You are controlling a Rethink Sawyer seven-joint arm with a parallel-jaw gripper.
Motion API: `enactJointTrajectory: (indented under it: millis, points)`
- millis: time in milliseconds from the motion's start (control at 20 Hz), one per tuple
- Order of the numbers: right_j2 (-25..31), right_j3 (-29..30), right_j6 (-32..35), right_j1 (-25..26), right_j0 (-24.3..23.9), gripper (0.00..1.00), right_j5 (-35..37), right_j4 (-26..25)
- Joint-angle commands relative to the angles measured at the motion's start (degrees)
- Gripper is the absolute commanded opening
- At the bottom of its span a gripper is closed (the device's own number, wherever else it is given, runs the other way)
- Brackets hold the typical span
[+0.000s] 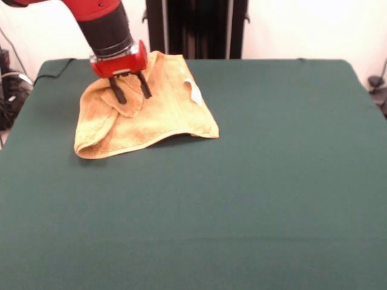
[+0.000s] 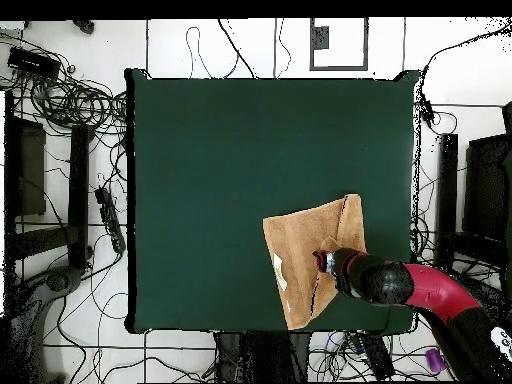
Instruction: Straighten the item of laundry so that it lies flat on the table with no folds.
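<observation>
The golden-orange towel (image 1: 158,115) lies crumpled at the table's far left in the front view, with one side folded over itself and a small flap bunched up under the arm. Its white tag (image 1: 195,92) shows on the right part. My gripper (image 1: 131,92) comes down onto the towel's upper left part. Its two black fingers (image 1: 116,92) stand apart with the flap between them. In the overhead view the towel (image 2: 305,240) lies near the table's lower right edge, and the gripper (image 2: 326,262) is over its right-hand middle. The dark green table (image 1: 254,181) spreads wide around the towel.
A black upright frame stands behind the table's far edge. In the overhead view, cables (image 2: 70,100) and stands ring the table (image 2: 220,170) on the floor. The towel's lower corner reaches the table's edge by the robot.
</observation>
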Motion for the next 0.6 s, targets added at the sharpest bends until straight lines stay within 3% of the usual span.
enactJointTrajectory:
  millis: [50,250,400,600]
  points:
    - [7.1,-2.3,-4.6,0.2,5.0,1.0,-2.5,-2.5]
    - [5.5,-0.8,-1.2,-4.0,6.9,1.0,-1.3,-2.3]
    - [5.4,-0.5,-2.1,-6.6,6.8,1.0,1.0,-1.6]
    - [5.1,2.1,-3.1,-16.2,6.7,1.0,5.6,0.9]
